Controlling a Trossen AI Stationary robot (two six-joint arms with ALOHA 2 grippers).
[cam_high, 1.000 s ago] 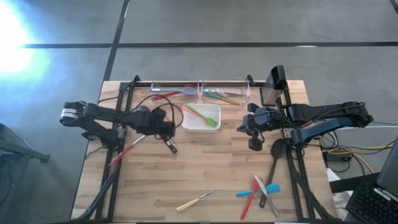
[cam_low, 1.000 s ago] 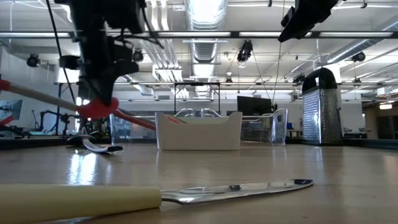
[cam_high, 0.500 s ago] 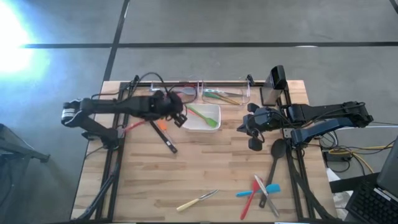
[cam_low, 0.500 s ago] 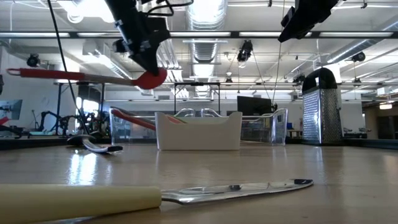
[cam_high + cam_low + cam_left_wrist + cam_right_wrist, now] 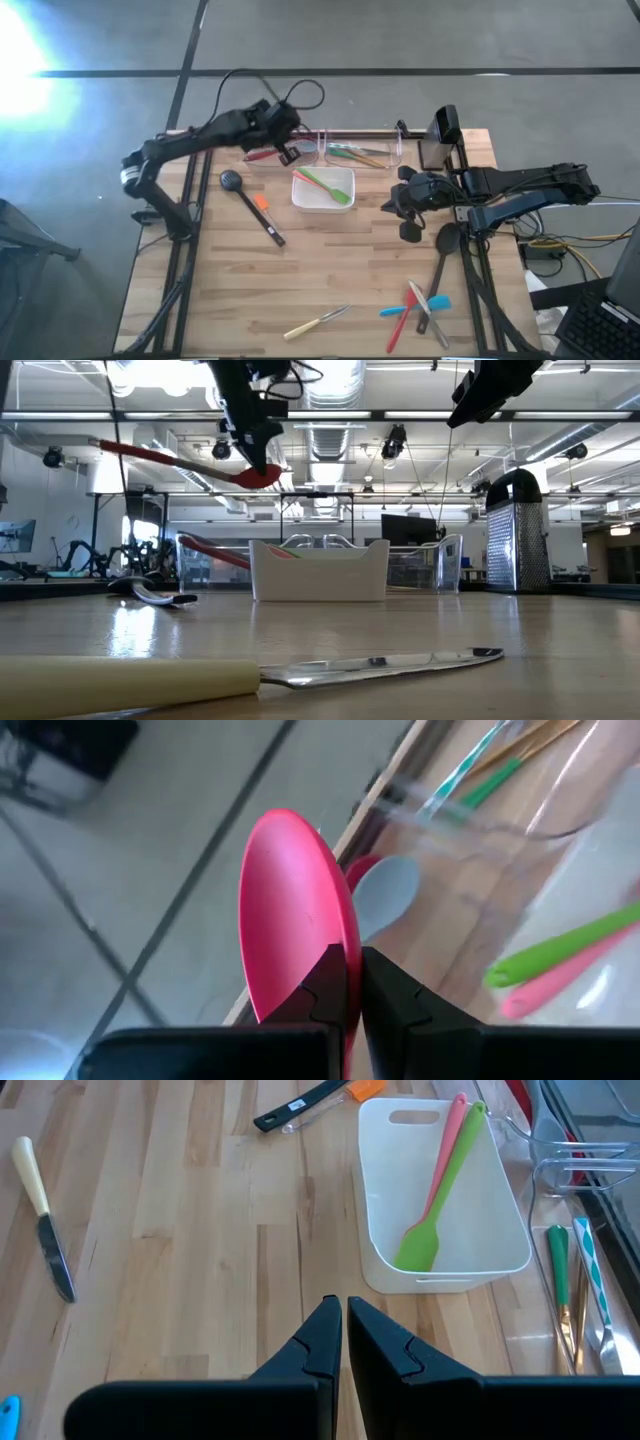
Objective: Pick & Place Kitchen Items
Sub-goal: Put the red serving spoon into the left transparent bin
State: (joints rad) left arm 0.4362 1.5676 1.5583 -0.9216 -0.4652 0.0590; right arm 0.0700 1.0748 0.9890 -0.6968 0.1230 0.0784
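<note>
Red plastic spoon (image 5: 300, 910), one of your dozen-odd utensils, sat pinched between your left gripper's (image 5: 352, 982) jaws; your right gripper (image 5: 342, 1330) stayed pressed together, empty.

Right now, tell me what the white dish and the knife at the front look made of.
White dish: looks like matte moulded plastic, going by its thin even walls and cut-out grip; glazed ceramic can't be ruled out. Knife: mirror-shiny blade reflecting the lights suggests polished steel; the dull cream handle is probably plastic or resin.

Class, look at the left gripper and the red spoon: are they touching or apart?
Touching. In the left wrist view the left gripper has its fingers shut on the edge of the red spoon; the low view shows the spoon held up in the air.
</note>
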